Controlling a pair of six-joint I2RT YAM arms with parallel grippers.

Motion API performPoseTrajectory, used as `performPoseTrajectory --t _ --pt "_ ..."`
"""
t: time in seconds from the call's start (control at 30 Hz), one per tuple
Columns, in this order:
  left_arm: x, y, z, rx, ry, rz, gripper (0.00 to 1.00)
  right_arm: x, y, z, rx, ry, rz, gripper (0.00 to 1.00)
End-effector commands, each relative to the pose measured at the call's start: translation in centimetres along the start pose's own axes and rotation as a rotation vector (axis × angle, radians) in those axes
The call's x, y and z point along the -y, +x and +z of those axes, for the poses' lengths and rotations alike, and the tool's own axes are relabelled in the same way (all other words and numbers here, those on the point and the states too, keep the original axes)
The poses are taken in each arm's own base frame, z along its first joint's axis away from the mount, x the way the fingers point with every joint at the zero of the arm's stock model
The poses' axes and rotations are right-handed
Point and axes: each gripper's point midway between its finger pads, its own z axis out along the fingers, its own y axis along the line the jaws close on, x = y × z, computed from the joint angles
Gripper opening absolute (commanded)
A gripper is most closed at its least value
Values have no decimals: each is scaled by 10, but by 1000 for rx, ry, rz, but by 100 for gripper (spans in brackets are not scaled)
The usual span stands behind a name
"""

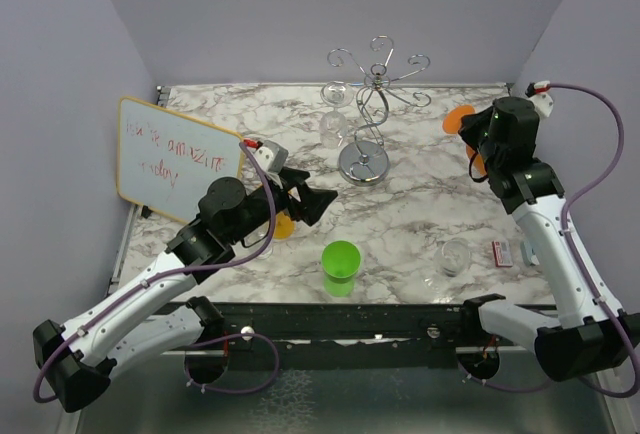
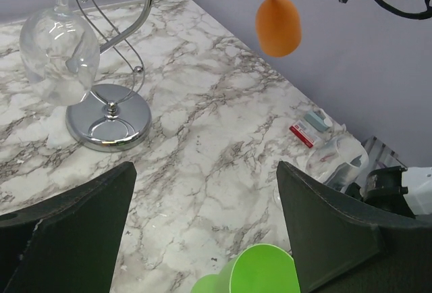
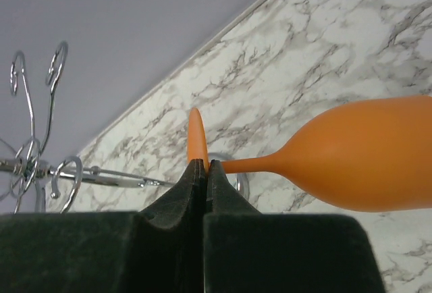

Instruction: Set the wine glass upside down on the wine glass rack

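The right gripper (image 3: 204, 165) is clenched on the stem of the orange wine glass (image 3: 364, 154) beside its foot, which looks light, slick and liable to swivel; the left gripper (image 2: 206, 168) is released

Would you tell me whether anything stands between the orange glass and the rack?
Nothing visible does; the clear glass already on the wine glass rack hangs on the side away from the orange wine glass.

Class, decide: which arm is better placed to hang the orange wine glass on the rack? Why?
Right. The right pincer is shut on the stem of the orange wine glass, aloft right of the rack; the left pincer stands open and empty.
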Motion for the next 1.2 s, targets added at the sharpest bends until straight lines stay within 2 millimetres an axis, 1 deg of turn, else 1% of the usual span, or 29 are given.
performPoseTrajectory --t 0.0,0.07,0.13,0.23,0.3,0.43,0.6,0.77,0.9,1.17 --pt "1 -15 1 24 -19 -9 86 -10 -48 5 185 3 59 1" --pt "1 -14 2 19 -17 -11 86 -24 -57 4 216 -61 80 1" --pt "2 -15 3 16 -16 -12 86 -42 -63 0 229 -150 98 1" --pt "3 -15 4 12 -10 -16 86 -67 -66 -4 225 -275 116 1" --pt "4 -15 5 12 -5 -19 86 -82 -66 -7 210 -354 124 1" --pt "5 -14 4 6 -2 -26 86 -104 -61 -11 166 -462 146 1" --pt "6 -12 2 5 1 -35 86 -124 -51 -16 103 -582 167 1" --pt "6 -13 2 13 4 -44 86 -128 -30 -7 4 -594 200 1" --pt "7 -13 2 13 4 -48 86 -132 -15 -3 -62 -620 203 1" --pt "5 -11 0 10 0 -53 86 -132 -3 -11 -131 -640 172 1"
